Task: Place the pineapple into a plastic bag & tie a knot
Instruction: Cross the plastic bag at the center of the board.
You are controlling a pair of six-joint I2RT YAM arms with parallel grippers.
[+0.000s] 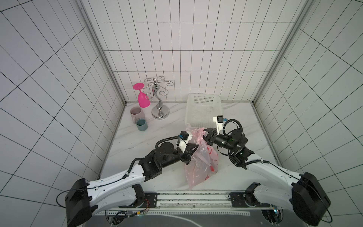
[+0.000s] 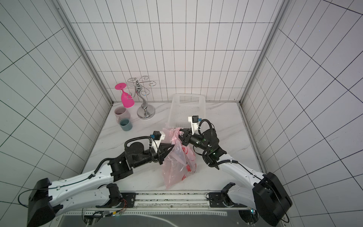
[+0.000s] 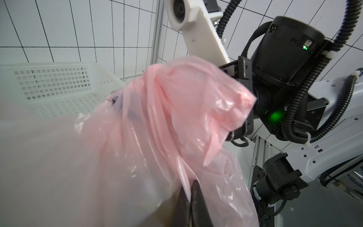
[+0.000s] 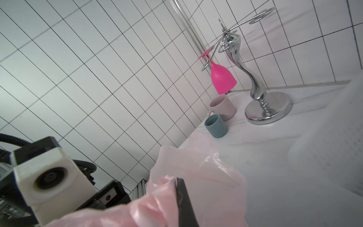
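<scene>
Left wrist view: the left gripper (image 3: 190,193) is clamped shut on a thin fold of the bag (image 3: 157,121), with film pinched between its tips. Right wrist view: the right gripper (image 4: 177,186) is closed on a bunched pink strip near the bag's mouth.

In both top views the bag stands mid-table. Its upper part is lifted between the two grippers, its lower part rests on the table (image 1: 157,141), and its top sits just in front of the basket (image 1: 203,110). The pineapple cannot be made out through the film. No knot is visible.

Step in hand, as judged: gathering the bag's upper part for tying.

Recommended practice:
1. Hold both pinches firm. The film looks thin and slick and would likely slip from a loosened grip.
2. Confirm that each gripper holds a separate handle loop. The frames do not settle this; the left pinch appears to sit on the side wall, below the mouth.
3. Draw the two held parts apart only until the film is taut. Harder pulls may tear it.
4. Cross the strands clear of the basket rim so the film does not snag.
5. Leave the bag's base on the table so that its weight does not load the pinches.
</scene>
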